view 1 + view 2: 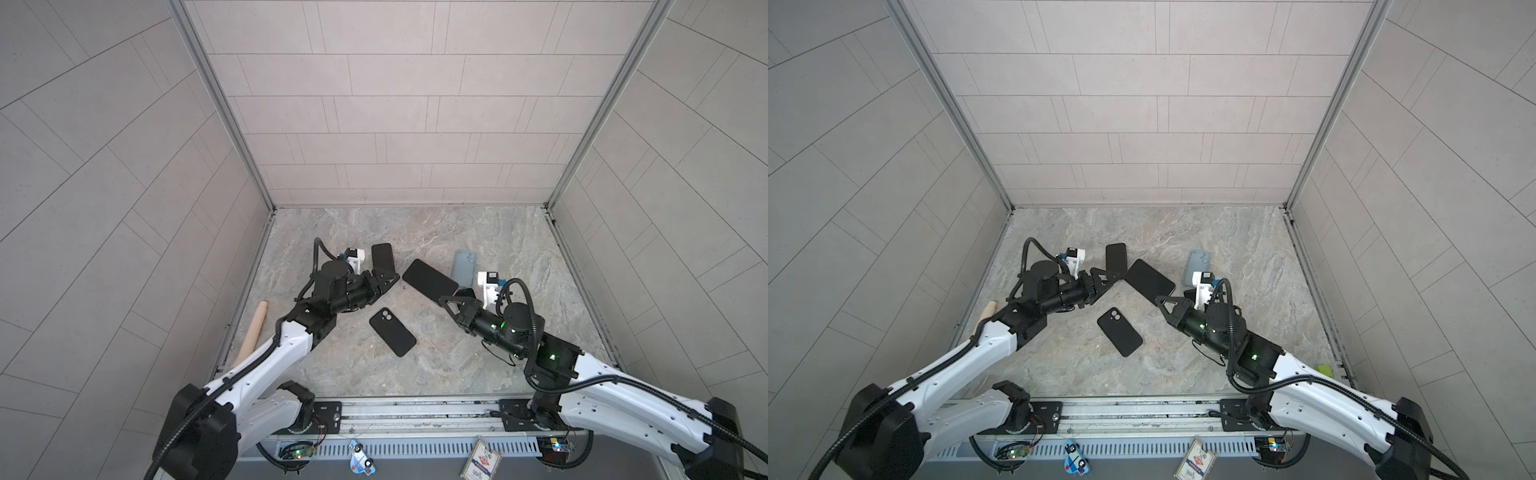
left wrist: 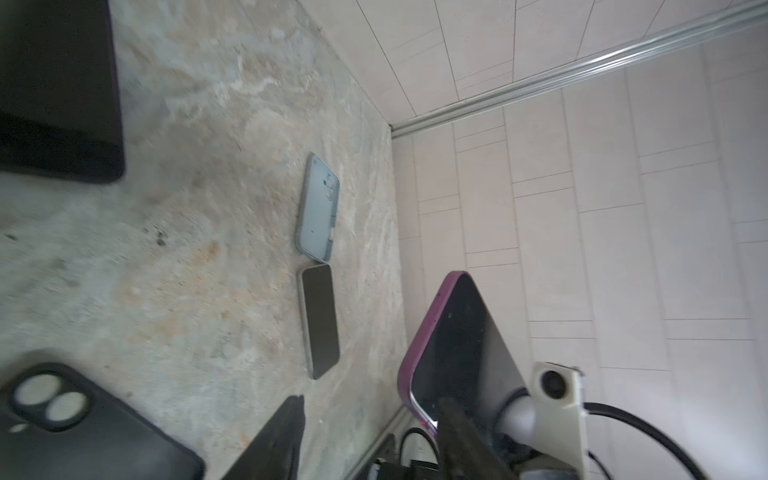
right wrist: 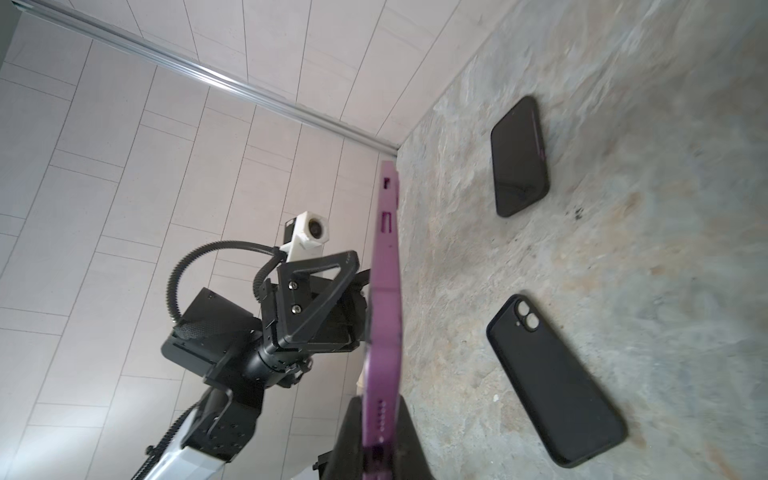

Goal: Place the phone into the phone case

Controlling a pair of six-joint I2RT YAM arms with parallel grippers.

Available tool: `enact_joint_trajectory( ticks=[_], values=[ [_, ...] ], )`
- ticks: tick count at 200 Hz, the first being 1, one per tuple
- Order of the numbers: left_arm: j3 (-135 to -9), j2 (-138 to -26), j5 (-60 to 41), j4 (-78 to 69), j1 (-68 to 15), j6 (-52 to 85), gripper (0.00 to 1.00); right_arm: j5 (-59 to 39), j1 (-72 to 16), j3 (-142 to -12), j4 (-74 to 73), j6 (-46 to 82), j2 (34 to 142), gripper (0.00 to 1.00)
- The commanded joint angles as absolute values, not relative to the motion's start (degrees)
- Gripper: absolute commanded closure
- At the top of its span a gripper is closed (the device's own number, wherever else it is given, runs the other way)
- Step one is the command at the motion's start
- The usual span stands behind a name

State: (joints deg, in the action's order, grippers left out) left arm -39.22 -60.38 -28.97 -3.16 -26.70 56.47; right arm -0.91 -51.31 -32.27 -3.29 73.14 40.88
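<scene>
A phone with a black screen in a purple phone case (image 1: 430, 282) (image 2: 457, 353) hangs tilted above the table, seen edge-on in the right wrist view (image 3: 384, 316). My right gripper (image 1: 446, 300) (image 3: 379, 405) is shut on its near end. My left gripper (image 1: 392, 282) (image 2: 370, 401) is open at the phone's far end, and one finger (image 2: 461, 440) overlaps the phone's corner. Nothing lies between its fingers. An empty black case (image 1: 392, 332) (image 3: 552, 382) lies camera holes up, between the two arms.
A dark phone (image 1: 382, 257) (image 3: 519, 158) lies flat behind the left gripper. A blue-grey case (image 1: 465, 266) (image 2: 318, 208) and a grey-edged phone (image 2: 320, 320) lie end to end by the right arm. A wooden stick (image 1: 254, 336) rests at the left wall.
</scene>
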Motion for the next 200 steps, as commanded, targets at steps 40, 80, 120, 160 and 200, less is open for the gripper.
enact_joint_trajectory(
  ticks=[40, 80, 120, 160, 200],
  values=[
    [-38.9, -68.3, -11.1, 26.8, -26.6, 32.7, 0.55, 9.8, -51.0, -40.9, 25.8, 60.9, 33.9, 1.00],
    [-39.7, -76.3, -12.1, 20.6, -27.5, 32.8, 0.59, 7.7, -50.9, -37.9, 22.6, 62.8, 34.4, 1.00],
    [-42.2, -82.2, -10.6, 19.3, -27.6, 30.8, 0.59, 6.5, -50.9, -37.3, 22.3, 63.4, 34.3, 1.00],
    [-44.0, -87.3, -11.6, 18.1, -28.2, 29.3, 0.65, 6.5, -50.5, -36.0, 22.3, 64.6, 33.0, 1.00],
    [-44.4, -89.6, -12.7, 17.3, -28.7, 29.0, 0.76, 5.7, -49.8, -35.8, 21.8, 65.0, 33.3, 1.00]
  ],
)
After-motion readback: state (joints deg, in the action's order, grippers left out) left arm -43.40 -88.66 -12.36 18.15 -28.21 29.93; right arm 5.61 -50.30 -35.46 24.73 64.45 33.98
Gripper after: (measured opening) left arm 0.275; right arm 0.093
